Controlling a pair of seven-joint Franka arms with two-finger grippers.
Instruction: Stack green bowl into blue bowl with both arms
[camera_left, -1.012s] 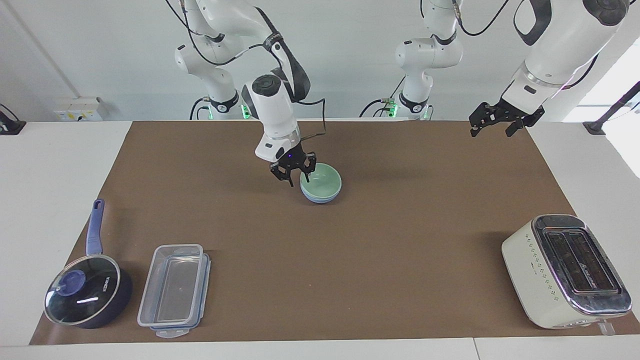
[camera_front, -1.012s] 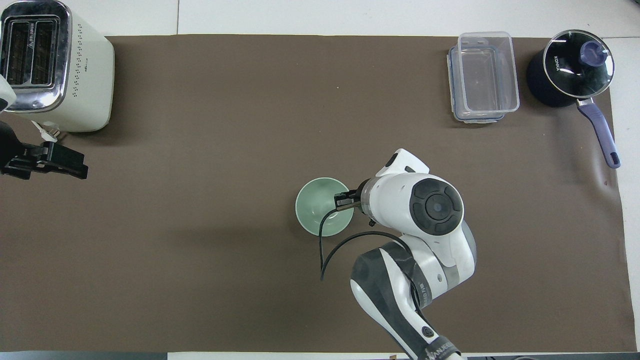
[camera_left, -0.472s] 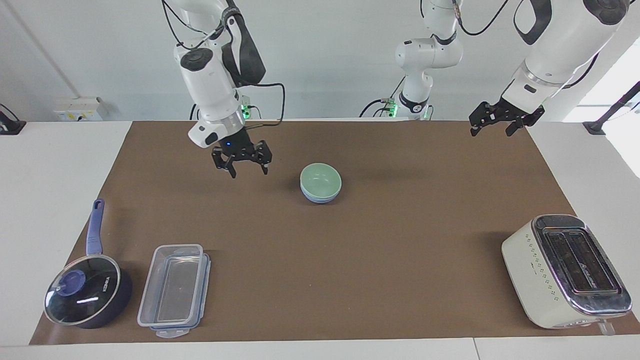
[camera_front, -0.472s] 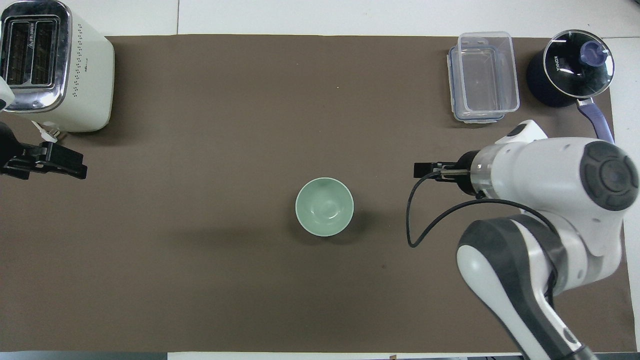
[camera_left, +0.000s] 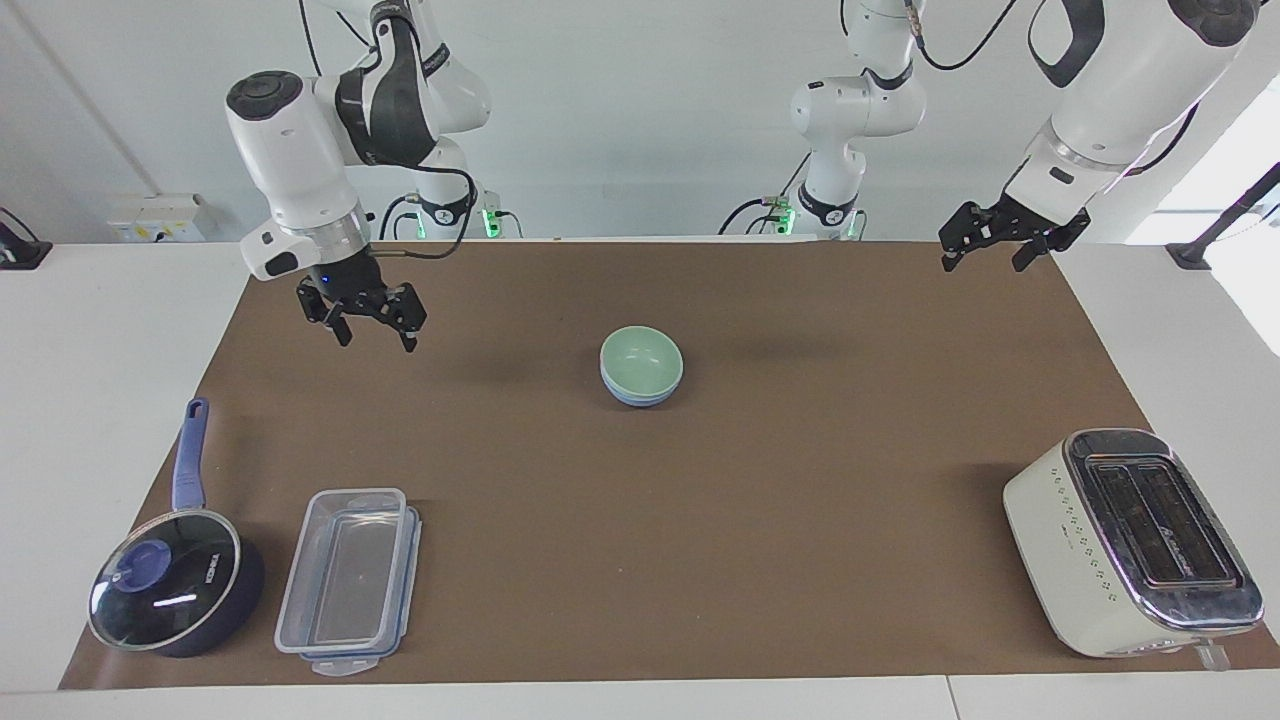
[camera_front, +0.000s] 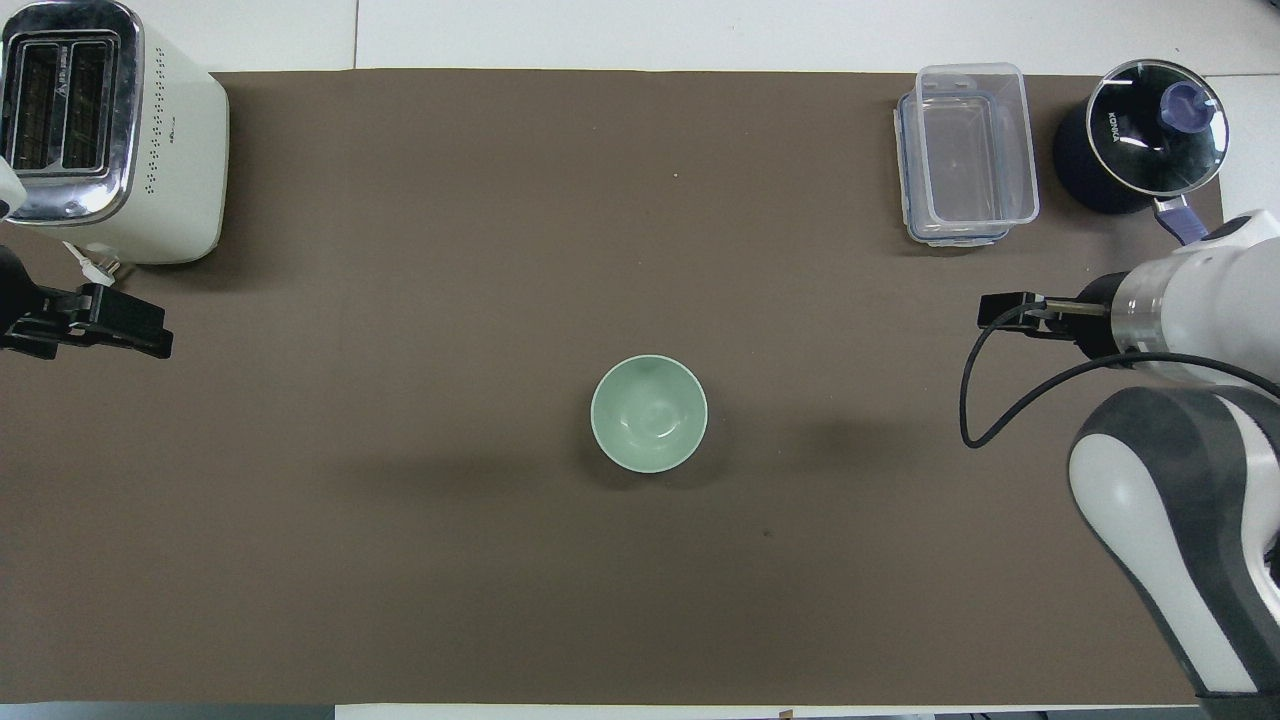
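The green bowl (camera_left: 641, 361) sits nested inside the blue bowl (camera_left: 640, 397) at the middle of the brown mat; only the blue bowl's lower wall shows under it. In the overhead view the green bowl (camera_front: 649, 413) hides the blue one. My right gripper (camera_left: 363, 318) is open and empty, raised over the mat toward the right arm's end, well apart from the bowls; it also shows in the overhead view (camera_front: 1003, 310). My left gripper (camera_left: 996, 243) is open and empty, raised over the mat's edge at the left arm's end, and waits there (camera_front: 110, 325).
A white toaster (camera_left: 1130, 541) stands at the left arm's end, farther from the robots. A clear plastic container (camera_left: 345, 578) and a dark blue saucepan with glass lid (camera_left: 170, 590) stand at the right arm's end, farther from the robots.
My right gripper let go of the green bowl's rim, rose and drew away toward the right arm's end of the table. The stacked bowls and the left arm stayed still.
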